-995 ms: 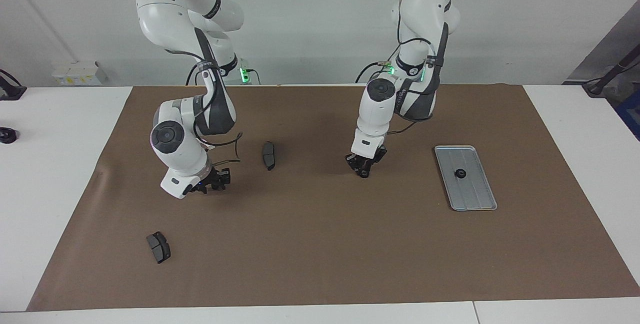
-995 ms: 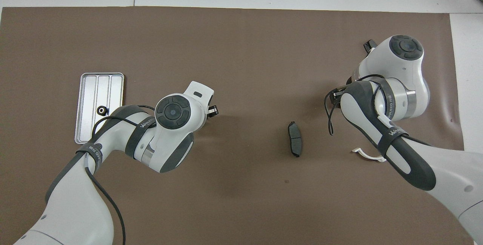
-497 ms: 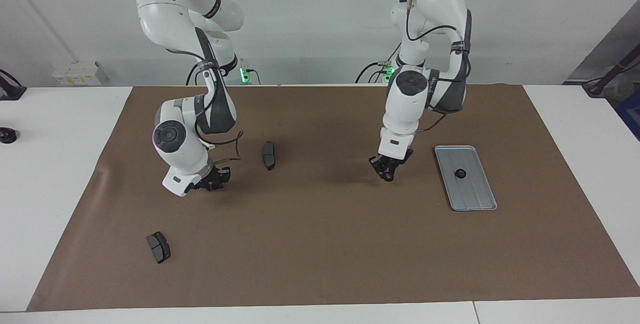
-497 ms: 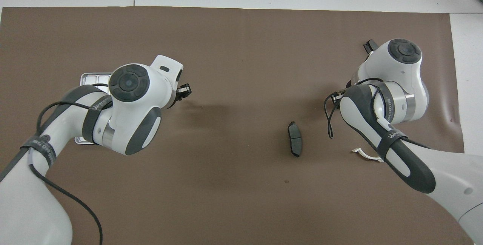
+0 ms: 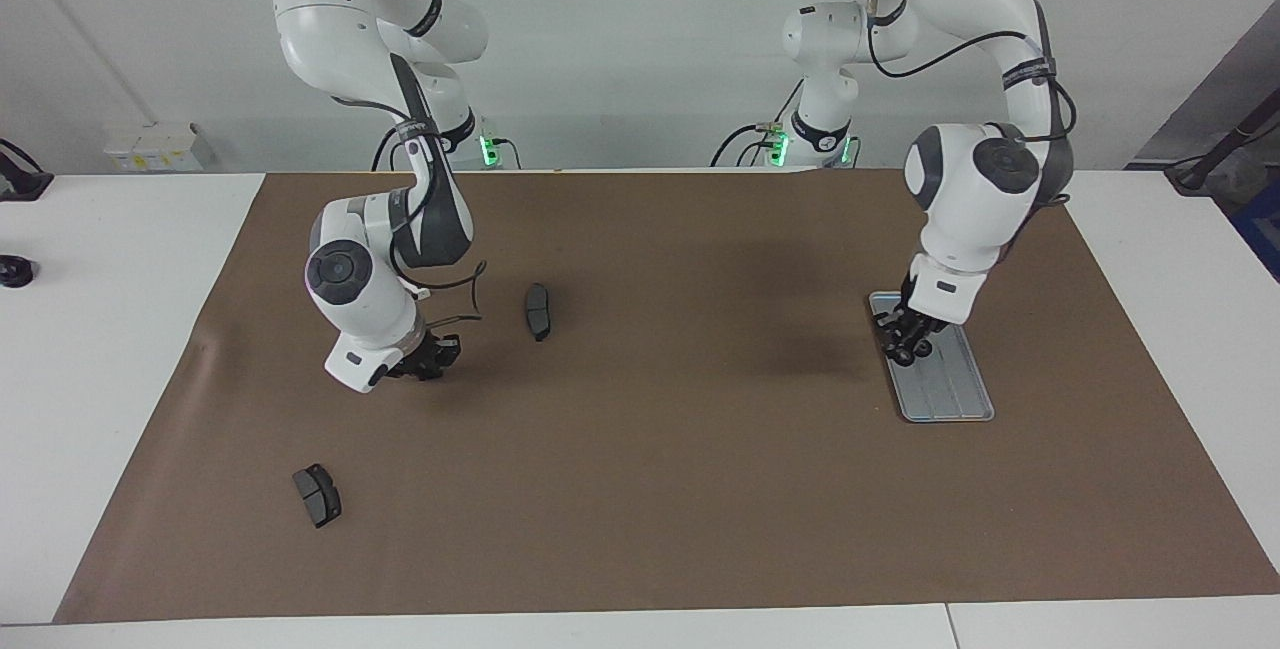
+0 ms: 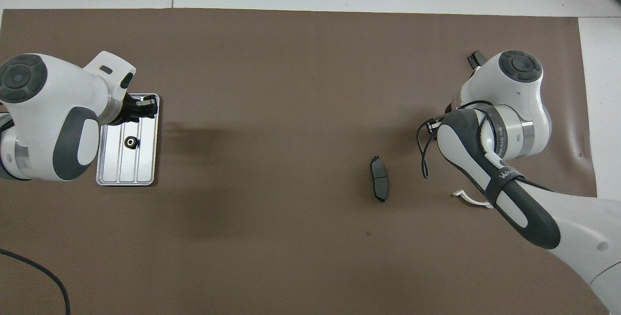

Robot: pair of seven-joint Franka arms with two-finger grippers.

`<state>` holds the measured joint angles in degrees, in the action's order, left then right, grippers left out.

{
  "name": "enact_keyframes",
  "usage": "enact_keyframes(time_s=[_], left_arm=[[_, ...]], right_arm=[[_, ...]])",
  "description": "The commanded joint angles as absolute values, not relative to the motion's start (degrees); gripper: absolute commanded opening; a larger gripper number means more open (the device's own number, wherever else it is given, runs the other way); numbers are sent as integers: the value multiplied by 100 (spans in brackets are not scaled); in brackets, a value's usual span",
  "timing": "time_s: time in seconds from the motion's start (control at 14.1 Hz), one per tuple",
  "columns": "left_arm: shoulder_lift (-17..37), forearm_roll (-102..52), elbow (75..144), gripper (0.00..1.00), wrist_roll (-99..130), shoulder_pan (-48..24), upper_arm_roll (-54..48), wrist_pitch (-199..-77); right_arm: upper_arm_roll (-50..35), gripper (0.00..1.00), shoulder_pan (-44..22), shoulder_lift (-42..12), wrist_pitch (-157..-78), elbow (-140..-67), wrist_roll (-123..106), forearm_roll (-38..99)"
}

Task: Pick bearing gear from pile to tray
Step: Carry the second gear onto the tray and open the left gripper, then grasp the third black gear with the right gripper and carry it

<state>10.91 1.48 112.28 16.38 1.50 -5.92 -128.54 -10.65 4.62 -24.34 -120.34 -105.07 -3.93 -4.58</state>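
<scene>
One bearing gear (image 6: 130, 142) lies in the tray (image 6: 145, 169), near its middle, toward the left arm's end of the table (image 5: 120, 329). It is the only gear I can count for sure.

My left claw (image 5: 905, 354) has swung in a second from the middle of the brown mat (image 5: 640, 489) to just over the tray's end farther from the robots. Its fingers look narrow, but I cannot tell whether a second gear sits between them. If one does, I judge the drop is the next step.

My right claw (image 5: 425, 364) stays low at the mat, toward the right arm's end, and has pinched partly closed from about half open. What it has closed on, if anything, is hidden under the wrist. A pick from the pile may just have been made.

Around these I count two dark brake pads: one (image 5: 538, 311) beside the right claw, one (image 5: 317, 495) farther from the robots. One white half-ring (image 6: 468, 197) peeks out beside the right forearm. One tray, two arms.
</scene>
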Motion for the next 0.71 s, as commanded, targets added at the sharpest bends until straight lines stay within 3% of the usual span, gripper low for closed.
enact_keyframes(time_s=[0.0, 0.28, 0.64], left_arm=[[1011, 9, 11390, 0, 916, 570, -659, -12841], [922, 9, 11663, 0, 624, 773, -650, -13085], [1511, -88, 11602, 0, 598, 782, -642, -13956]], right_arm=[[-1143, 0, 501, -2294, -12050, -10442, -334, -536], [-1195, 0, -15, -2259, -11909, -10134, 172, -519], [-1248, 0, -1176, -2276, -12329, -9897, 1413, -256]])
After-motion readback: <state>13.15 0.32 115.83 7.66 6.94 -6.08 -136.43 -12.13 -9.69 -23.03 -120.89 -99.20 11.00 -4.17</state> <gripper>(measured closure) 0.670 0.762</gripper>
